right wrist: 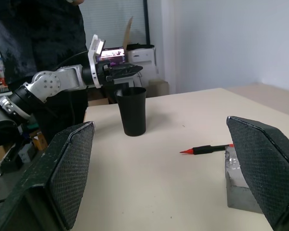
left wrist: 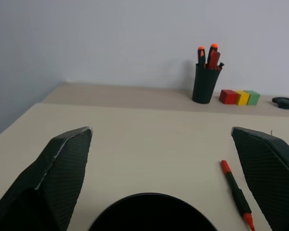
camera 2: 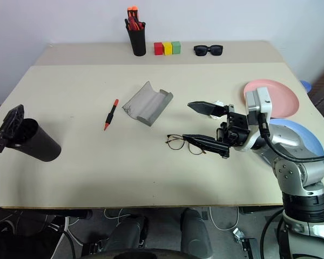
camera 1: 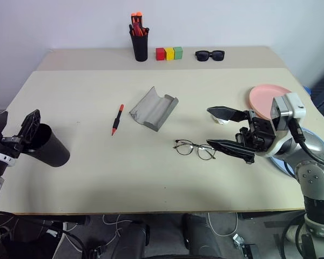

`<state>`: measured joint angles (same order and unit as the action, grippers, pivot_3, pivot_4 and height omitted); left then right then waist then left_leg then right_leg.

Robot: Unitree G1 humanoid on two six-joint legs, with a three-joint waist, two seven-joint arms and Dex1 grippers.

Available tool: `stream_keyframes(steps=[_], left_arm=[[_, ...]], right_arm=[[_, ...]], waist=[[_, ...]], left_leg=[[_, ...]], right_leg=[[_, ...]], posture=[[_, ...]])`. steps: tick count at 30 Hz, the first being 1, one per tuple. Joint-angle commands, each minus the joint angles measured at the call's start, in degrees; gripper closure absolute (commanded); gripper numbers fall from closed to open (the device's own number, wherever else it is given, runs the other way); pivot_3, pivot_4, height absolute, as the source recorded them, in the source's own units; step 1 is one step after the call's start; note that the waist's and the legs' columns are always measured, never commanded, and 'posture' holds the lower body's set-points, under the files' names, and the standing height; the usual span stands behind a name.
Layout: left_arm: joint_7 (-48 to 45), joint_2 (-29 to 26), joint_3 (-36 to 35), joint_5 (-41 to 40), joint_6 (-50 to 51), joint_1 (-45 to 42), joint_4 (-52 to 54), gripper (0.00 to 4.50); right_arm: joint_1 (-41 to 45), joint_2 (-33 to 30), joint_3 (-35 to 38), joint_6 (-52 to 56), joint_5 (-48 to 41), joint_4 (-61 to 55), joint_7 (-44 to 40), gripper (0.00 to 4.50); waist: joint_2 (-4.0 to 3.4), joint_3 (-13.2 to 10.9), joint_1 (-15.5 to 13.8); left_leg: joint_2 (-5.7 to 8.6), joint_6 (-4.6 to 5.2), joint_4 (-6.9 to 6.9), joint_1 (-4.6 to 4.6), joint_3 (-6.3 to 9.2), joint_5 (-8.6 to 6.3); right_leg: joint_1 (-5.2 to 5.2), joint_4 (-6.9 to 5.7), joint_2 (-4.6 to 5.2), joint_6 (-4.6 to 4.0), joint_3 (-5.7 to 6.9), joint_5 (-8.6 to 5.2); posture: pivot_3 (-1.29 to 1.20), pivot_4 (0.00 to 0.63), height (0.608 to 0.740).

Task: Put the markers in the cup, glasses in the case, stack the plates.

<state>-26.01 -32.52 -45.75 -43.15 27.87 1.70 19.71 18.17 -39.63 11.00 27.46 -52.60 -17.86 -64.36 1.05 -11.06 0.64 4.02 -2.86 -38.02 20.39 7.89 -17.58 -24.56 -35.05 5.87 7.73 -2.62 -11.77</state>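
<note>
I see left gripper [right wrist: 116, 71] spread above the upright cup [camera 1: 47, 145]; right gripper [camera 1: 227, 129] spread beside glasses [camera 1: 195, 148], marker [camera 1: 117, 119] loose

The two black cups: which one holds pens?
The narrow pen holder at the table's far edge holds orange-capped pens. The wide cup by the left gripper stands near the table's left edge.

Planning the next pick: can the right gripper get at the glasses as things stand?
Probably yes. The right gripper hovers open right beside the glasses, which lie flat on bare table with nothing between them.
</note>
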Motion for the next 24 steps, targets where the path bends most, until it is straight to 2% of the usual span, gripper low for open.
stream_keyframes(steps=[1, 6, 9, 11, 15, 19, 21, 24], left_arm=[[0.45, -1.55, -0.56, -2.25, 0.16, -0.93, 1.14, 0.03], [3.24, -3.81, -0.26, -5.22, 3.6, -4.16, 0.66, 0.03], [7.74, -5.77, -0.08, -10.9, 8.84, -9.83, -0.24, 0.03], [10.31, -8.41, 2.46, -12.25, 13.09, -13.54, -0.1, 0.03], [20.54, -11.75, 10.42, -16.34, 24.23, -27.36, -2.25, 0.03], [29.99, -10.82, 17.56, -16.03, 33.96, -37.22, -4.51, 0.03], [35.88, -8.03, 18.32, -17.48, 38.29, -40.88, -5.84, 0.03], [42.29, -5.79, 20.86, -14.77, 45.39, -44.27, -7.12, 0.03]], right_arm=[[-0.13, 0.01, 1.75, -0.5, -0.43, -1.48, 0.23, 0.0], [-0.23, 0.07, 1.58, -0.61, -0.16, -1.47, 0.37, 0.0], [-0.19, 0.17, 1.41, -0.72, 0.06, -1.26, 0.51, 0.0], [-0.04, 0.24, 1.36, -0.81, 0.24, -1.01, 0.65, 0.0], [0.13, 0.7, 1.05, -1.15, 0.85, -0.48, 0.92, 0.0], [-0.04, 1.04, 0.82, -1.28, 1.05, -0.72, 1.21, 0.0], [-0.11, 1.16, 0.86, -1.25, 1.1, -0.88, 1.42, 0.0], [-0.23, 1.21, 1.05, -1.08, 1.09, -1.13, 1.69, 0.0]], waist=[[0.0, 0.0, -0.01], [0.0, 0.0, -0.03], [0.0, 0.0, -0.09], [0.0, 0.0, -0.06], [0.04, -0.02, -0.21], [0.02, -0.03, 0.42], [0.02, -0.03, 0.45], [0.03, -0.04, 0.27]], left_leg=[[0.0, 0.0, 0.0, 0.0, 0.0, 0.0], [0.0, 0.0, 0.0, 0.0, 0.01, 0.0], [0.0, 0.0, 0.0, 0.0, 0.02, 0.0], [0.0, 0.0, -0.01, 0.01, 0.03, 0.0], [0.03, 0.0, -0.03, 0.02, 0.09, 0.0], [0.04, 0.0, 0.01, -0.02, 0.06, 0.0], [0.03, 0.01, 0.07, 0.0, 0.03, -0.01], [0.04, 0.0, 0.07, 0.05, 0.07, 0.0]], right_leg=[[0.0, 0.0, 0.0, 0.0, 0.0, 0.0], [0.0, 0.0, 0.0, 0.0, 0.0, 0.0], [0.0, 0.0, 0.0, 0.0, 0.01, 0.0], [0.0, 0.0, 0.0, 0.01, 0.02, 0.0], [0.01, -0.03, -0.01, 0.02, 0.04, 0.0], [-0.03, -0.05, -0.01, 0.02, 0.03, 0.01], [-0.11, -0.07, -0.01, 0.02, 0.01, 0.01], [-0.14, -0.08, -0.01, 0.02, 0.02, 0.01]], posture=[[0.0, 0.15, 0.74], [0.0, 0.15, 0.74], [0.0, 0.15, 0.74], [0.0, 0.15, 0.74], [0.0, 0.15, 0.74], [0.0, 0.15, 0.74], [0.0, 0.15, 0.74], [0.0, 0.15, 0.74]])
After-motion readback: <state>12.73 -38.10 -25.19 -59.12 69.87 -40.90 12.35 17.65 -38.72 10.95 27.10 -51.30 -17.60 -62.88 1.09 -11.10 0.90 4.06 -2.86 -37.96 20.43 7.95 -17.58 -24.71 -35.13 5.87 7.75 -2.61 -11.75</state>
